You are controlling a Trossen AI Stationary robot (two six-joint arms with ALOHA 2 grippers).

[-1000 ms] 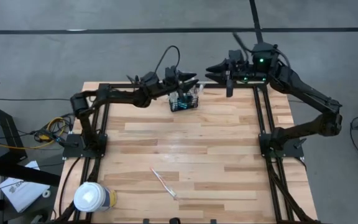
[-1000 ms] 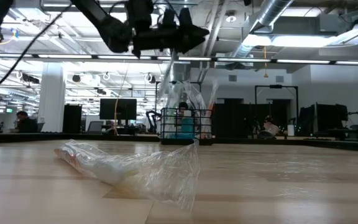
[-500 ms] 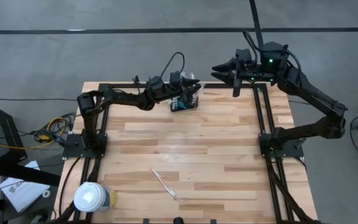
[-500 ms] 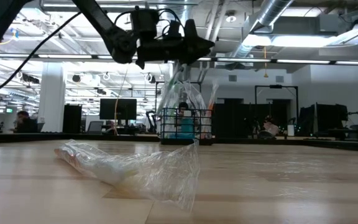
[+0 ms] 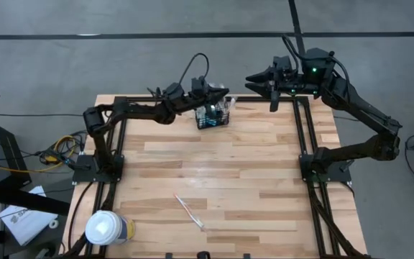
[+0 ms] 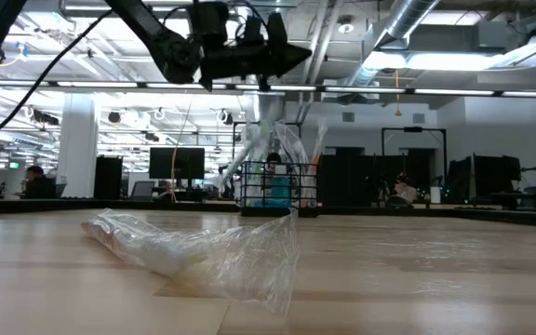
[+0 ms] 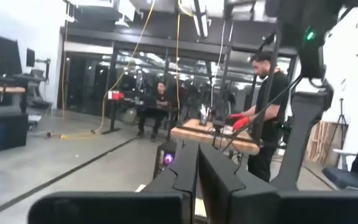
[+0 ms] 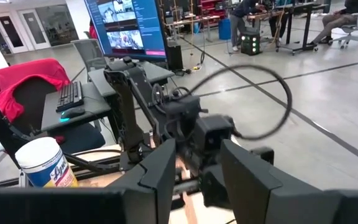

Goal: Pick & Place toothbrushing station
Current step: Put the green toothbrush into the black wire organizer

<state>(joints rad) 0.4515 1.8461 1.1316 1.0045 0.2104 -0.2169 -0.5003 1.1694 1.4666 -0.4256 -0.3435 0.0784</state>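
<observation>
The toothbrushing station, a small black wire-mesh basket (image 5: pixel 214 116) (image 6: pixel 277 186), stands on its base near the table's far edge. It holds a teal tube and clear-wrapped toothbrushes that stick up out of it. My left gripper (image 5: pixel 226 95) (image 6: pixel 298 54) (image 7: pixel 197 171) hovers just above the basket, shut, with nothing showing between its fingers. My right gripper (image 5: pixel 253 78) (image 8: pixel 197 168) hangs in the air past the table's far edge, right of the basket, open, with nothing in it. A wrapped toothbrush (image 5: pixel 189 211) (image 6: pixel 203 251) lies flat near the table's front.
A white-lidded cup (image 5: pixel 108 229) stands at the table's near left corner. Black frame rails (image 5: pixel 304 137) run along the table's left and right sides. The bare wood in the middle (image 5: pixel 214 165) lies between the basket and the loose toothbrush.
My left gripper reached a little further over the basket and lower, then drew back up toward the left, and it has shut. My right gripper has shifted slightly toward the table's right edge. The basket has stayed where it was.
</observation>
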